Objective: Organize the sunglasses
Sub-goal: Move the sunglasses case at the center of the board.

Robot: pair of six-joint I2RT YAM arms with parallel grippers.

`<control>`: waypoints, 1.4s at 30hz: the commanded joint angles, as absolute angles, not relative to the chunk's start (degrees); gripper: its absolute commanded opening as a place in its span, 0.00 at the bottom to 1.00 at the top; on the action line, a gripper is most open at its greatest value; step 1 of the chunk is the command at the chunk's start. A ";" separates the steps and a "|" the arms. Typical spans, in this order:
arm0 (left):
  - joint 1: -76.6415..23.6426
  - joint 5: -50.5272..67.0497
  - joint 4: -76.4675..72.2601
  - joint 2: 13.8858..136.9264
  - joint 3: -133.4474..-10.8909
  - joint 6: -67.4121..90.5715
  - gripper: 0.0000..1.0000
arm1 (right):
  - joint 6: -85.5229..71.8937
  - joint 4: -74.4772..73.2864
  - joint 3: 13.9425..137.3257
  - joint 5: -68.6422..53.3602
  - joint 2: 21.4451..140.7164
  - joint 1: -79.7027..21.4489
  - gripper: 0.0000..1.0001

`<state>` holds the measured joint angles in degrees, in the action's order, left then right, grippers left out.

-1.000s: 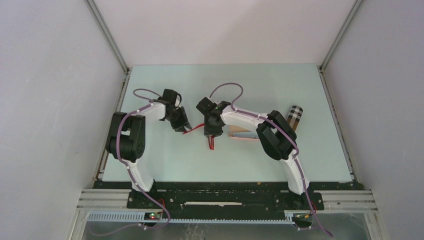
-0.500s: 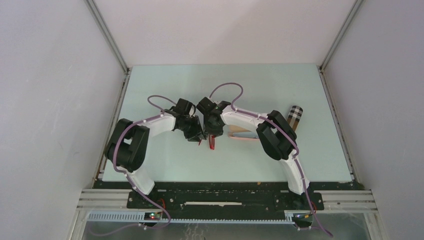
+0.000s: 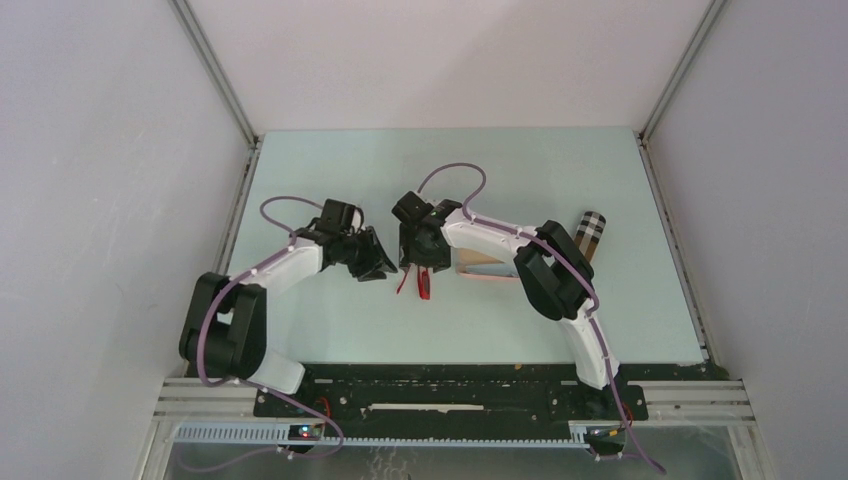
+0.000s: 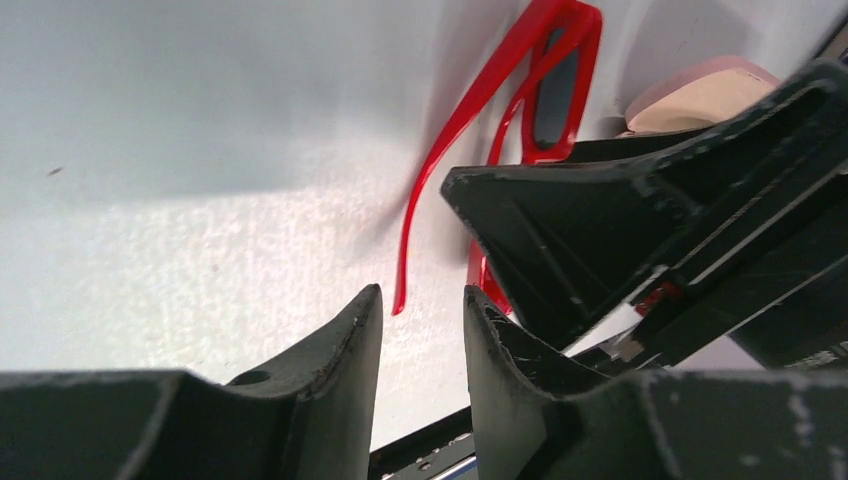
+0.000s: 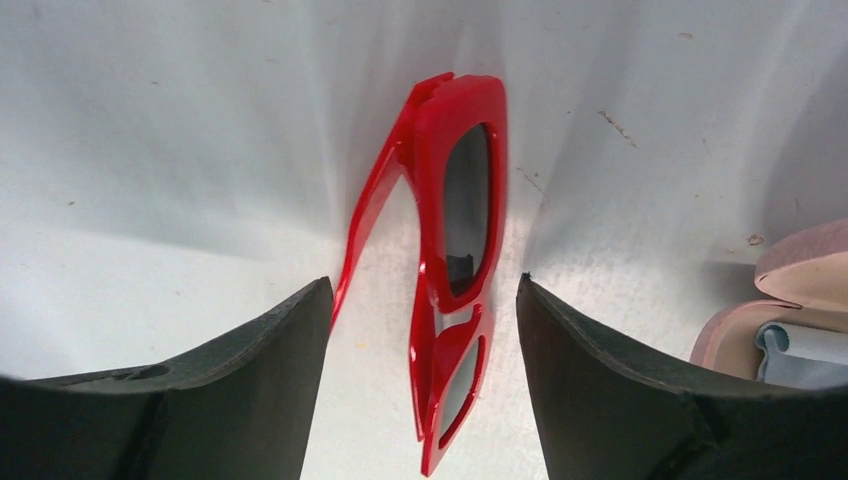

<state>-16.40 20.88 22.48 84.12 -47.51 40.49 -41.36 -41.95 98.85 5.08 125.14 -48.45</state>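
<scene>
While the red sunglasses (image 5: pixel 455 270) lie unheld inside the spread right gripper (image 5: pixel 422 285), their 1 open temple (image 4: pixel 445 160) can be snagged by the barely parted, empty left gripper (image 4: pixel 422 292).

We saw a pale green counter (image 3: pixel 450 170) closed in by plain white walls (image 3: pixel 100 200) on the left, right and back. Slim metal posts (image 3: pixel 217 75) rose from its two far corners. The light was soft and even, with faint shadows.
</scene>
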 commanded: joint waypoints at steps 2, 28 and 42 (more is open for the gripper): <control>-11.62 21.01 24.14 76.95 -44.44 39.10 0.40 | -41.81 -43.41 103.77 8.25 123.35 -49.62 0.77; -7.30 21.61 22.98 75.94 -41.84 37.97 0.40 | -44.19 -51.04 110.91 12.96 132.36 -52.43 0.66; -7.34 22.76 22.77 76.05 -41.82 37.53 0.40 | -43.51 -50.79 111.30 13.56 132.98 -52.65 0.73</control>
<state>-7.73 21.45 24.38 76.95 -42.96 38.74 -43.16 -51.11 110.67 12.14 132.38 -51.90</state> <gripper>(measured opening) 0.396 0.719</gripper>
